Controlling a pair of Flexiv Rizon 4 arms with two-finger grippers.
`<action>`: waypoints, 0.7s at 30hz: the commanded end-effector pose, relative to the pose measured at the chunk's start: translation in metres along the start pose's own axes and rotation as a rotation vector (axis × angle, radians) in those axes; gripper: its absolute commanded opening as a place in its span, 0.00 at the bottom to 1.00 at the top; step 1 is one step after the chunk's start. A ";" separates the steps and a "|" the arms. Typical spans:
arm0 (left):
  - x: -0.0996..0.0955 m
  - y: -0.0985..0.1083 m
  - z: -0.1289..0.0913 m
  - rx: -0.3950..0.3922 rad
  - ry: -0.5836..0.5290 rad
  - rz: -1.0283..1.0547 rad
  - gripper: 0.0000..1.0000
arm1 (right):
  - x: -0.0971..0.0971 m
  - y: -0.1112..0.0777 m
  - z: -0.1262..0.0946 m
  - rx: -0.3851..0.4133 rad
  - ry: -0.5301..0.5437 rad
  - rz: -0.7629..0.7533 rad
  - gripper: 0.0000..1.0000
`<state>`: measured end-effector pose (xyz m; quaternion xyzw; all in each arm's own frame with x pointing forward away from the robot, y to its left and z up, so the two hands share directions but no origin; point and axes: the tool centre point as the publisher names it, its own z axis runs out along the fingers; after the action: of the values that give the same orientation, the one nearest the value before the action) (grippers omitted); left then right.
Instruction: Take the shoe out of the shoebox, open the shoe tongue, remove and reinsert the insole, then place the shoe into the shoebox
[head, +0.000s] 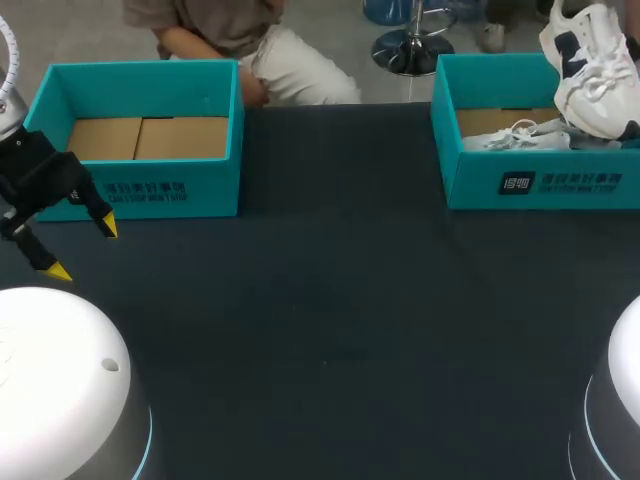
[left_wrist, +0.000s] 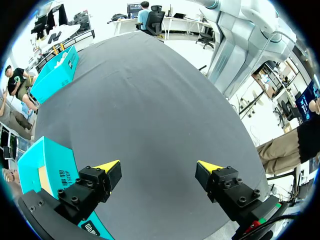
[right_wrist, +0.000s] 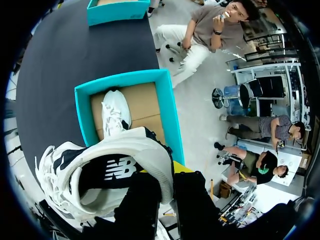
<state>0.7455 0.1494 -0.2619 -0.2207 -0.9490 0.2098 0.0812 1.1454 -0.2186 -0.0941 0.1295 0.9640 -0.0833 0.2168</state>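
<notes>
A white and navy shoe hangs in the air above the right teal shoebox, at the table's far right. In the right wrist view my right gripper is shut on this shoe at its heel collar, with the box below it. A second white shoe lies inside that box. My left gripper stands open in front of the left teal shoebox, which holds no shoe. Nothing is between its fingers.
The left shoebox's corner sits close beside one finger of my left gripper. The dark tabletop stretches between the two boxes. The white bases of my arms stand at the near corners.
</notes>
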 end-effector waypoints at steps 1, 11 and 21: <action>0.001 0.000 0.000 -0.002 0.000 0.000 1.00 | -0.031 -0.007 0.025 0.012 0.046 0.008 0.00; 0.001 0.000 0.000 -0.002 0.000 0.000 1.00 | -0.054 -0.034 0.046 0.085 0.070 0.062 0.00; 0.001 0.000 0.000 -0.002 0.000 0.000 1.00 | -0.056 -0.038 0.050 0.097 0.086 0.075 0.00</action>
<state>0.7455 0.1494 -0.2619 -0.2207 -0.9490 0.2098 0.0812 1.1997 -0.2777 -0.1139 0.1787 0.9603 -0.1159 0.1801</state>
